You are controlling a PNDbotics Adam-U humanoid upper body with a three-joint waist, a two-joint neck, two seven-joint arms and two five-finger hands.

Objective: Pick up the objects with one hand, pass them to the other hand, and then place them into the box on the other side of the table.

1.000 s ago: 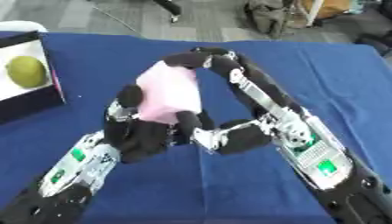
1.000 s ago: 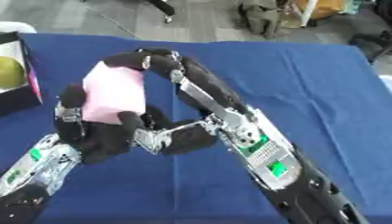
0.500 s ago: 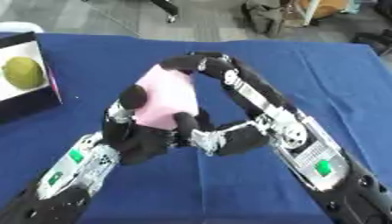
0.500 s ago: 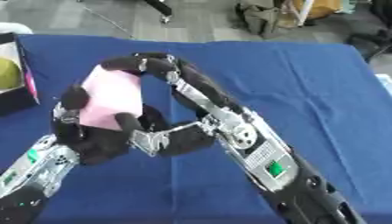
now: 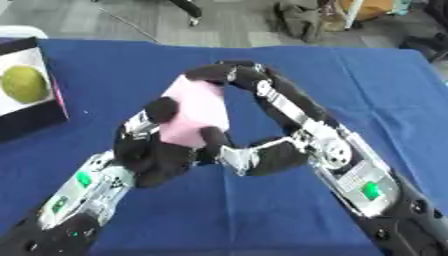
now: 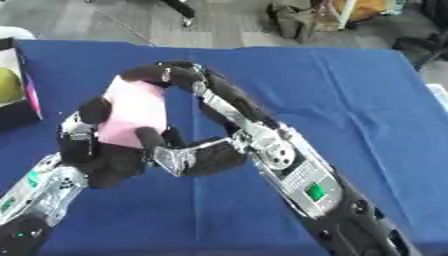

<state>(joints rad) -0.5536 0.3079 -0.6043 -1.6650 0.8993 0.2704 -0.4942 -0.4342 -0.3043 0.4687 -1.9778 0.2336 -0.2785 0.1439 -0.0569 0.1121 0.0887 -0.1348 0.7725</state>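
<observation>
Both hands meet over the middle of the blue desk [image 5: 367, 85], sharing one pale pink block [image 5: 194, 112] that is lifted clear of the cloth. The left hand [image 5: 162, 150], coming up from the lower left, has its fingers [image 5: 162, 109] curled around the block's lower half, with the thumb pressed against its left face. The right hand [image 5: 229, 75] arches in from the lower right and hooks its fingers over the block's top edge (so both are clamped on it together). At the far left edge of the desk stands a black box [image 5: 31, 107] with a white inside, holding a yellow-green round fruit [image 5: 24, 84], well apart from the hands.
</observation>
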